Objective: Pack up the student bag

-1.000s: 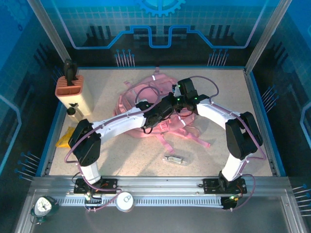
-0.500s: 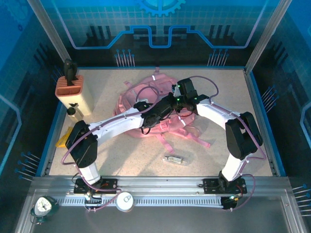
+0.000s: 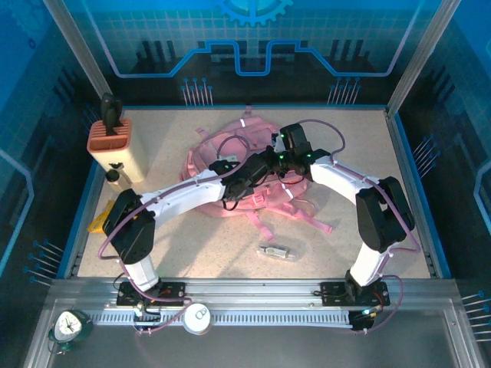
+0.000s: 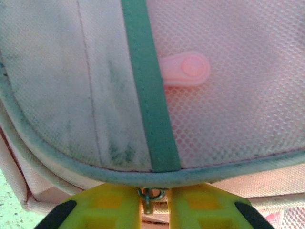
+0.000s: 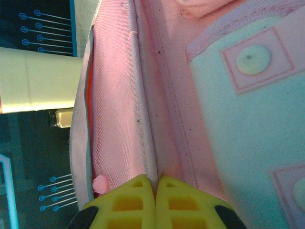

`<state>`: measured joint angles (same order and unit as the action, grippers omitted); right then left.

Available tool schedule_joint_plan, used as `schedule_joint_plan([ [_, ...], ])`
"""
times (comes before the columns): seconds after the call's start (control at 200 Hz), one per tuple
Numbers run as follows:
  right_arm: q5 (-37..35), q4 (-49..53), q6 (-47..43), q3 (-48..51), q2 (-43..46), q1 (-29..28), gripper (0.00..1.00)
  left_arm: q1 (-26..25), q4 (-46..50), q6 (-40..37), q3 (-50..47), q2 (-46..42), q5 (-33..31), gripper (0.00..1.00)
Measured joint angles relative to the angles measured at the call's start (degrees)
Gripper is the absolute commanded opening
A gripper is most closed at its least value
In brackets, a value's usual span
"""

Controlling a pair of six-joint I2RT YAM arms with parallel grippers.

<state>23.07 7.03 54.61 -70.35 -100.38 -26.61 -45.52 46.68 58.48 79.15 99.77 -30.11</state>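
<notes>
The speckled counter (image 3: 192, 245) carries the whole scene inside blue-lit walls. The student bag (image 3: 205, 153) lies flat at the far middle of it, a soft pink heap. Its straps (image 3: 307, 218) trail toward the near right.

Both white arms reach in from the near edge and meet over the bag's middle, the left arm (image 3: 184, 195) from the left and the right arm (image 3: 337, 180) from the right.

A beige box (image 3: 123, 157) with an orange slotted top stands at the far left, well apart from the bag. A dark tool (image 3: 111, 113) is upright in it and a small bottle (image 3: 113, 176) stands just beside its near side.

The right gripper (image 5: 155, 183) is closed, its yellow fingertips together on a fold of the bag's pink fabric beside a pale pocket.

The left gripper (image 4: 153, 193) stands narrow at the rim of a pale mesh pocket. A small metal ring (image 4: 151, 194) sits in the slit between its yellow pads. Whether the pads actually pinch the ring cannot be told. A pink zip tab (image 4: 186, 69) lies flat on the mesh above.

A yellow item (image 3: 100, 222) shows at the left edge, partly behind the left arm. A small clear packet (image 3: 275, 250) lies on the counter near the bag's straps. On the metal rail in front sit a little clock (image 3: 67, 326) and a white disc (image 3: 196, 317).
</notes>
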Motion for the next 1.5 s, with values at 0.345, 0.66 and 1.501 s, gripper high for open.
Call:
schedule_joint_plan([
  [0.345, 1.03, 1.92, -2.64, -1.40, -0.11, 0.92, 0.00, 2.47, -5.51, -6.51, -5.68, -6.23, 5.05, 0.00],
  [0.66, 3.61, 8.46, -7.63, -5.60, -0.94, 4.52, 0.00, 13.14, -9.86, -24.22, -11.02, -12.31, 17.99, 0.00],
  [1.501, 4.44, 16.02, -8.85, 1.36, 8.79, 11.76, 0.49, 3.28, -16.61, -24.92, -0.44, 0.48, 30.49, 0.00],
])
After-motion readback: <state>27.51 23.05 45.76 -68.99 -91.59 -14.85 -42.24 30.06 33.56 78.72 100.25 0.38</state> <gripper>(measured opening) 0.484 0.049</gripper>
